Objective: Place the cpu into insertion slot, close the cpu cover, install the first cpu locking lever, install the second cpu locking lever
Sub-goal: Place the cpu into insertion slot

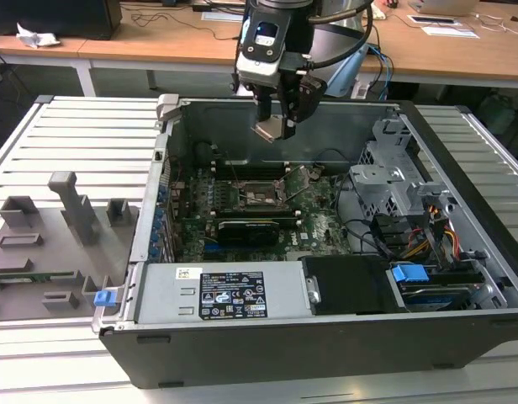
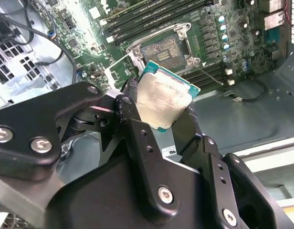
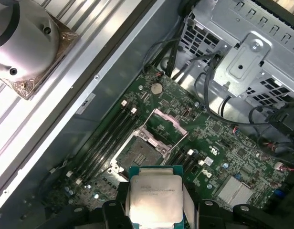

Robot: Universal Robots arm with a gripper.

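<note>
My gripper (image 1: 276,126) hangs over the back of the open computer case, shut on the cpu (image 1: 271,131), a flat square silver-grey chip. In the second wrist view the cpu (image 2: 162,101) (image 3: 153,198) sits tilted between two black fingers (image 2: 130,112) (image 3: 119,200), well above the board. The insertion slot (image 1: 257,192) (image 2: 163,50) (image 3: 140,152) lies below it on the green board, its dark grid bare. The cpu cover (image 3: 167,125) (image 2: 119,67) stands swung open at one edge of the slot. Thin metal locking levers lie beside the slot frame.
A long black card (image 1: 251,227) lies across the board in front of the slot. Memory strips (image 3: 106,138) run beside it. A metal drive cage (image 1: 393,181) with loose cables stands at the exterior view's right. The power supply (image 1: 229,290) fills the case front. A grey fixture plate (image 1: 49,244) lies outside.
</note>
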